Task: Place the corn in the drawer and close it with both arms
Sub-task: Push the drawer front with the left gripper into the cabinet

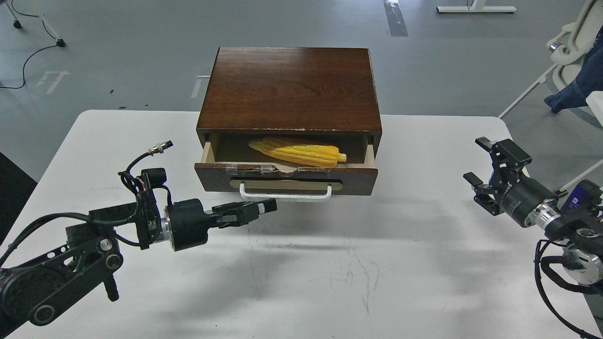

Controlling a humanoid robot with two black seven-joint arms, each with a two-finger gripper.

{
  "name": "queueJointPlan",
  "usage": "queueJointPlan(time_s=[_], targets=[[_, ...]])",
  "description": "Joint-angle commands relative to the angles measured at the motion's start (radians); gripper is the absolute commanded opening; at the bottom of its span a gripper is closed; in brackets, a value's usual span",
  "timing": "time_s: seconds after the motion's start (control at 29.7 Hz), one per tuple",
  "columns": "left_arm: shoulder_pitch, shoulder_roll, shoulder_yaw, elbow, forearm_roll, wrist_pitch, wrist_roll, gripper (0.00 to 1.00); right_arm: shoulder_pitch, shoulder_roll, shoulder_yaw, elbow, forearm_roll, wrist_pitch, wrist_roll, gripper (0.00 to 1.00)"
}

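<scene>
The corn [297,152] lies inside the part-open drawer [286,178], so only closing remains; the left tool [264,207], fingers together and empty, sits by the handle [285,192] to push; the right tool [476,165] waits spread, empty, well apart.

arms: black, jointed | wrists: silver rings | cables: black, looped | fingers [264,205]: black

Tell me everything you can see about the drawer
The drawer has a dark brown wood front with a white bar handle on a tan oval plate. Its top edge is chipped and taped; the inside looks pale wood. It is pulled partly out of a dark wood cabinet on the white table. The yellow corn lies inside, pointed end left. Neither gripper touches it.
</scene>
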Motion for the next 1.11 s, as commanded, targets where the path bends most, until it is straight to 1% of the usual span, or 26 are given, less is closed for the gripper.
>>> queueJointPlan(time_s=[0.0, 0.91, 1.08], targets=[[-0.002, -0.009, -0.002, 0.019, 0.000, 0.012, 0.001, 0.00, 0.001, 0.000, 0.000, -0.002, 0.000, 0.000, 0.000, 1.00], [-0.022, -0.054, -0.032, 0.123, 0.000, 0.095, 0.003, 0.00, -0.012, 0.000, 0.000, -0.002, 0.000, -0.002, 0.000, 1.00], [-0.041, -0.055, -0.032, 0.149, 0.000, 0.112, 0.003, 0.00, -0.012, 0.000, 0.000, -0.002, 0.000, -0.003, 0.000, 1.00]])
